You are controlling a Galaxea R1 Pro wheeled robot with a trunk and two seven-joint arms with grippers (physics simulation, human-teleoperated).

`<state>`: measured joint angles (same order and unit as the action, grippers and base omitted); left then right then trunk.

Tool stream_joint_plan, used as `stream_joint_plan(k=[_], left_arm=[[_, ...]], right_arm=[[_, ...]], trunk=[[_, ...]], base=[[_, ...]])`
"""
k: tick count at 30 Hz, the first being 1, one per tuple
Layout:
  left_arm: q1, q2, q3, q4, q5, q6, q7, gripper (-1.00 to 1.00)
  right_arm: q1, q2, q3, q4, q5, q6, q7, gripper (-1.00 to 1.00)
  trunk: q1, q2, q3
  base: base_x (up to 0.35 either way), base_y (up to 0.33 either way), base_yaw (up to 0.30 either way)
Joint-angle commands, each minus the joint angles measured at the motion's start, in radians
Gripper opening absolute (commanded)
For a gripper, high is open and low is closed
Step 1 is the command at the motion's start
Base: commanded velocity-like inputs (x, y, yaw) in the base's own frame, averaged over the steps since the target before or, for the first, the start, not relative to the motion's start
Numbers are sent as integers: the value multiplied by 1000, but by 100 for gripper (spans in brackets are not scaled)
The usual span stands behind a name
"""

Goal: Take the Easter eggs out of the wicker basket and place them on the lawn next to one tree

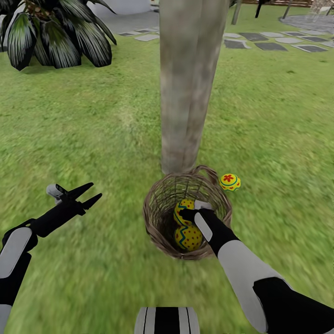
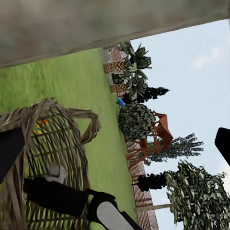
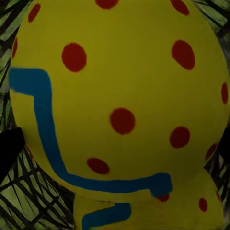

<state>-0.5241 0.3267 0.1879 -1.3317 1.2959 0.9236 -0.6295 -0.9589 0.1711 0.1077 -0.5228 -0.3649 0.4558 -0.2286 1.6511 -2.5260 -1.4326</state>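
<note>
I've got my right gripper (image 1: pixel 187 214) down in the wicker basket (image 1: pixel 155 218), fingers apart around the upper egg (image 3: pixel 120 96); left gripper (image 1: pixel 88 195) open, parked clear.

Palm (image 1: pixel 55 32), stepping stones (image 1: pixel 269 41)

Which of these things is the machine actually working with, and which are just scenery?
Working with:
- wicker basket
- two eggs in it
- egg on the lawn
- right claw

Scenery:
- tree trunk
- palm
- stepping stones
- idle left claw
</note>
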Motion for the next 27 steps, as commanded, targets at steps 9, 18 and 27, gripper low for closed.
stream_joint_plan(k=[9, 18, 27], left_arm=[[0, 0, 1, 1, -1, 4, -3, 100], [0, 0, -1, 3, -1, 4, -2, 100], [0, -4, -2, 2, 0, 4, 61, 100]], right_arm=[[0, -1, 3, -6, -13, 7, -11, -100], [0, -2, 8, -12, -14, 22, -9, -100], [27, -4, 4, -278, -15, 266, -6, -100]], trunk=[[-5, 2, 34], [-9, 4, 69], [-13, 6, 104]], base=[[-73, 0, 0], [-70, 0, 0], [0, 0, 0]])
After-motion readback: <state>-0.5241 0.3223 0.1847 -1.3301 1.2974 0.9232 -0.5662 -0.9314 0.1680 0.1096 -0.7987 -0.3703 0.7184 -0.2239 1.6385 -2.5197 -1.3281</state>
